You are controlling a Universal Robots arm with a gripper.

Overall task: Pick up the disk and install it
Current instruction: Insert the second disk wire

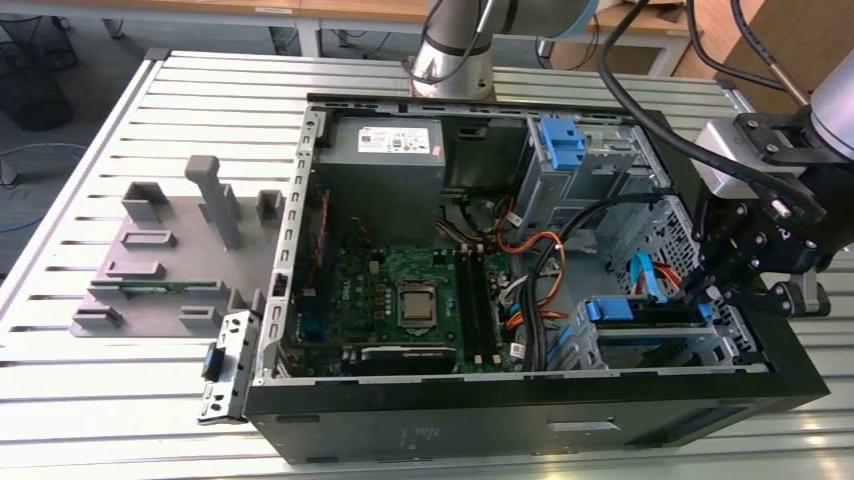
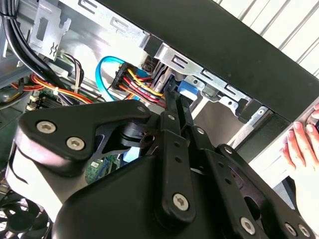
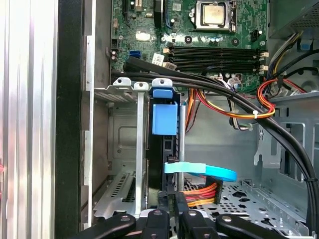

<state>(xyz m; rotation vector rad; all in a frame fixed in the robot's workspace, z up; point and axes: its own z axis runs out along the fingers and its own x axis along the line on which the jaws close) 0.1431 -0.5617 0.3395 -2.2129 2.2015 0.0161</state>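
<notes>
The disk in its blue plastic carrier (image 3: pixel 164 119) stands on edge in the metal drive cage (image 3: pixel 122 149) at the corner of the open black computer case (image 1: pixel 534 410), its long axis running along the slot toward the black gripper (image 3: pixel 169 219). The gripper's fingers are narrow, closed on the disk's rear edge beside the light-blue flat cable (image 3: pixel 199 172) and the bundle of orange and yellow wires (image 3: pixel 202 191). The arm reaches in over the case wall at the exterior view's right – room is tight between the cage plates, and a person's hand (image 2: pixel 304 149) is over the table beside the case.

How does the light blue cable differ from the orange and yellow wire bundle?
The light blue cable is one flat, single-coloured band; the wire bundle is several thin orange, yellow and red strands. The cable bends in a wide curve; the bundle runs straighter. Both end close together in the drive cage.
</notes>
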